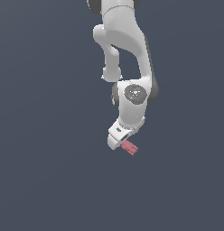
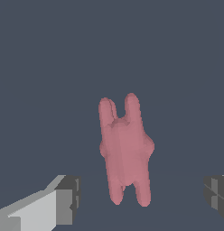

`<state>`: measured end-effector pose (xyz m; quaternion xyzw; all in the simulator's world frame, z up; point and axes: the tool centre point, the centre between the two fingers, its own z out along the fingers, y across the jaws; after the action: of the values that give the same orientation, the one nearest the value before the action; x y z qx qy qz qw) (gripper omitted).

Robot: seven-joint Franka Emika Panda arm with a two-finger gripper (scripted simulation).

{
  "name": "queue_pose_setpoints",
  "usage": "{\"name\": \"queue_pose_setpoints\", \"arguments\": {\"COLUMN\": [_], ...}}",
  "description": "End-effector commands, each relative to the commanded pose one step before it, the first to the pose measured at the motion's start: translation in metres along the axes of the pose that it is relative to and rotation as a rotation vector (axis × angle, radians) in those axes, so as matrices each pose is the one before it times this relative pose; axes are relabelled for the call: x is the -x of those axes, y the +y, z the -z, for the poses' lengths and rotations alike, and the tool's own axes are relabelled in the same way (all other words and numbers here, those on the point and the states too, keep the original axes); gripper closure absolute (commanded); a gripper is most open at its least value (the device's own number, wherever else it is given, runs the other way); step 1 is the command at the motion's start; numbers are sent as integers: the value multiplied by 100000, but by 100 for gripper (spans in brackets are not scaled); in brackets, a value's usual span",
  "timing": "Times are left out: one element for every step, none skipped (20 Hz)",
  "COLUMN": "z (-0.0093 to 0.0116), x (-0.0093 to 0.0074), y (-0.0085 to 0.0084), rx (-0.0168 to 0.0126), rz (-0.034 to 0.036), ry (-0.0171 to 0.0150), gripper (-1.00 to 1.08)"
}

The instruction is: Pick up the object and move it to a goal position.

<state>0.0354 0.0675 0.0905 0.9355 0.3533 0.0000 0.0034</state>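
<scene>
Arm (image 1: 127,49): smooth white shell with a soft sheen, like moulded plastic; dark grey bands at the joints appear matt. A round cap on the wrist joint is grey and speckled. Gripper (image 2: 141,198): body white and smooth; its fingertips (image 2: 68,198) end in dark grey, faceted pads with a dull, flat finish. Object (image 2: 126,151), lying between and just ahead of the fingertips: uniform pinkish-red, matt, with rounded lobes and shallow grooves along its length; no gloss or texture grain visible. Ground surface (image 1: 41,158) beneath the gripper: even slate-grey, matt and featureless; material cannot be told.
</scene>
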Motion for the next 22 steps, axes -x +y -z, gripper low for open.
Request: {"name": "queue_pose_setpoints", "arguments": {"z": [-619,-203,-182,-160,-139,-118,-96,-75,-54,-32,-11,38,-41,-121,-199,-280,-356,-435,-511,-584,-612,-531], "x": [-364,-111,-100,-88,-75,-65,-53,-41,-29,-19,-8,44,2,6,-10,16,-9,6,12,10,12,5], "y": [-143,-46,-40,-35,-29,-25,-20,-15,-11,-8,-4,-4,2,5,-17,10,-22,-11,-9,-18,-18,-18], "rx": [-195,-77,-70,-63,-55,-47,-38,-30,-22,-13,-5,-14,0,0,2,0,3,2,2,2,2,2], "rz": [4982,1535,1372,1210,1046,887,725,562,402,244,84,-505,0,0,49,0,69,49,49,69,69,69], "ry": [113,27,27,26,24,22,19,15,11,7,2,-48,0,0,3,0,4,2,2,3,4,4], "gripper": [-92,-92,-92,-92,-92,-92,-92,-92,-92,-92,-92,-92,-92,-92,-92,-92,-92,-92,-92,-92,-92,-92]}}
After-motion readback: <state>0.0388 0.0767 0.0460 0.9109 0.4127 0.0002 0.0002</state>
